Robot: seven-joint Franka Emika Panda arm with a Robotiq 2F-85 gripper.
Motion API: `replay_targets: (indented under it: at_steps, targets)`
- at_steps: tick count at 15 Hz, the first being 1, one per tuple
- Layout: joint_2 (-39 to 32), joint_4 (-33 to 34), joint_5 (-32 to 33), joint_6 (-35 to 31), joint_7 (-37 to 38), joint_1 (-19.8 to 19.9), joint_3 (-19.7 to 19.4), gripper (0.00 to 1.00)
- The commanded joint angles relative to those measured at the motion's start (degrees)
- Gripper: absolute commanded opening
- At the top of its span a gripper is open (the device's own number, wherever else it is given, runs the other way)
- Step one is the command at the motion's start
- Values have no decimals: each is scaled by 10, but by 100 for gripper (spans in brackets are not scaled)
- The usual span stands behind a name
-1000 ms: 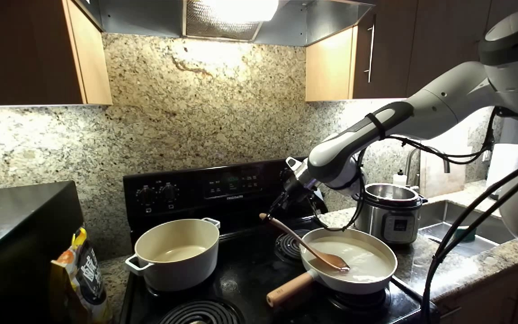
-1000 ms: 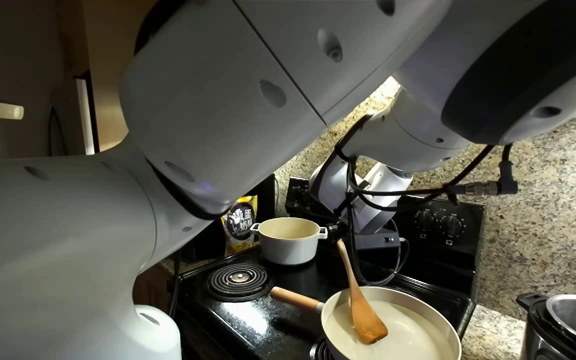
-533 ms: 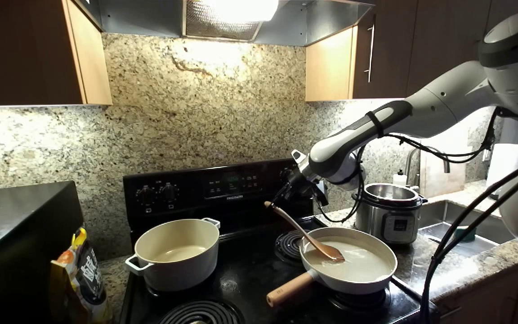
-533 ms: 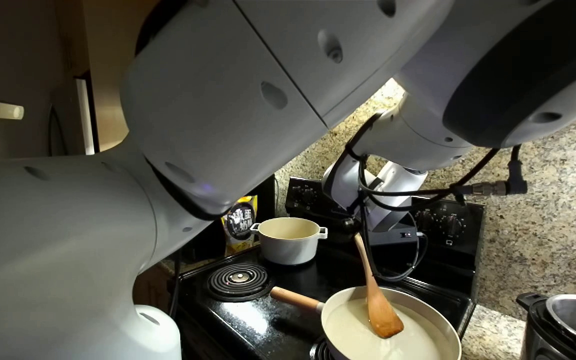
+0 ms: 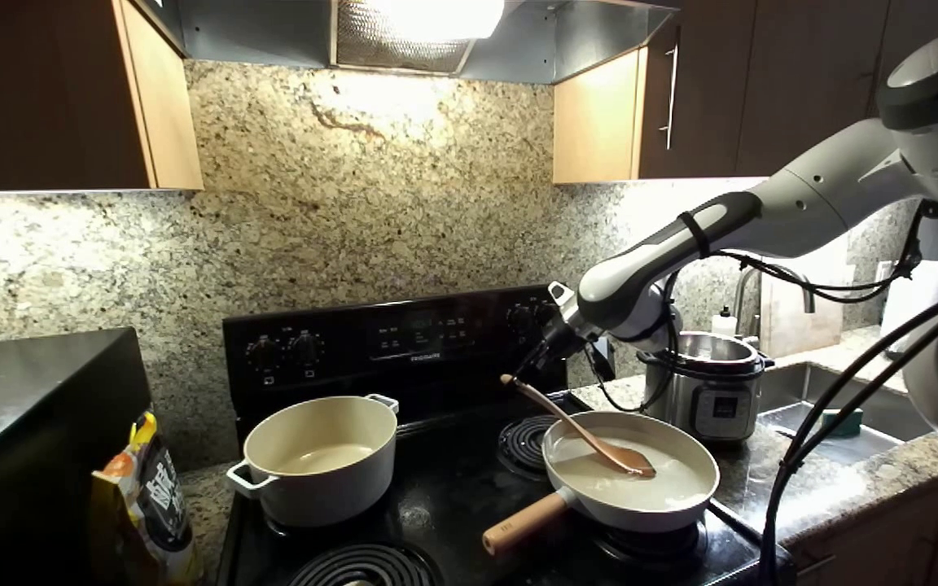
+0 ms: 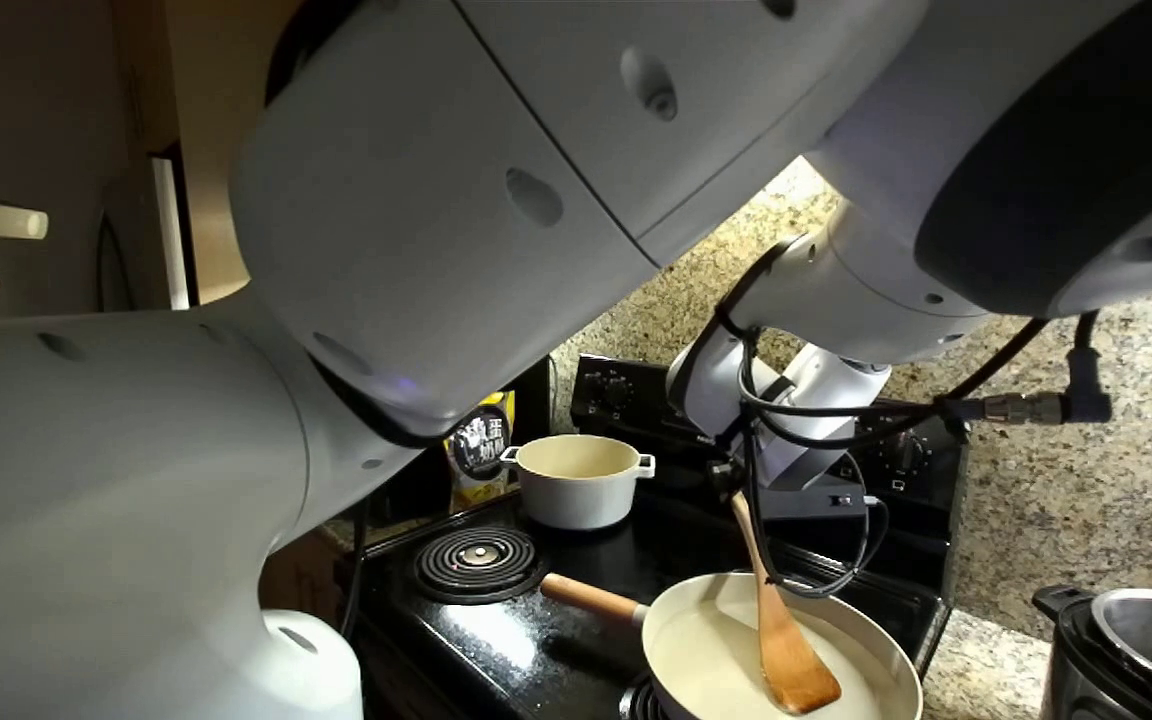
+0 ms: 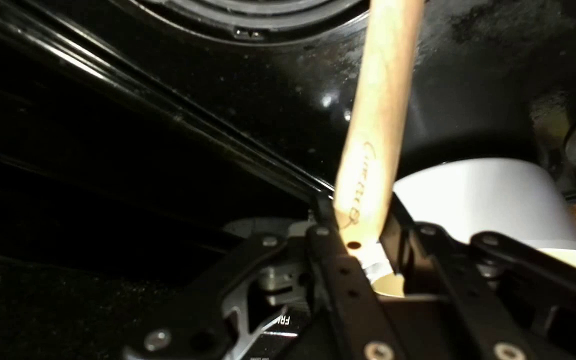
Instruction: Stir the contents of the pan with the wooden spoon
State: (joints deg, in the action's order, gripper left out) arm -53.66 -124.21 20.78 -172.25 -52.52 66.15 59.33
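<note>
FRIGIDAIRE is standing on the back panel (image 5: 387, 370) of the stove (image 5: 444, 472), between its left and right edges, under a display (image 5: 422, 324) glowing with unreadable green figures; FRI is showing in the wrist view. White Chinese characters, too small to read surely, are marking the bag (image 5: 161, 509) beside the stove's side edge. Unreadable lettering is running along the wooden spoon (image 7: 379, 117).

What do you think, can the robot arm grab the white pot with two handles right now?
Probably not: its jaws are busy, closed on the wooden spoon. It would likely have to let go of that before grabbing the pot.
</note>
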Motion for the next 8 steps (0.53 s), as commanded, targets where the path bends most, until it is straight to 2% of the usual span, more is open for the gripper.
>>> replay_targets:
  at_steps: [1, 8]
  targets:
    - [-24, -33, -6, 36, -54, 38, 22, 10]
    - [-33, -59, -18, 88, -127, 23, 19, 10]
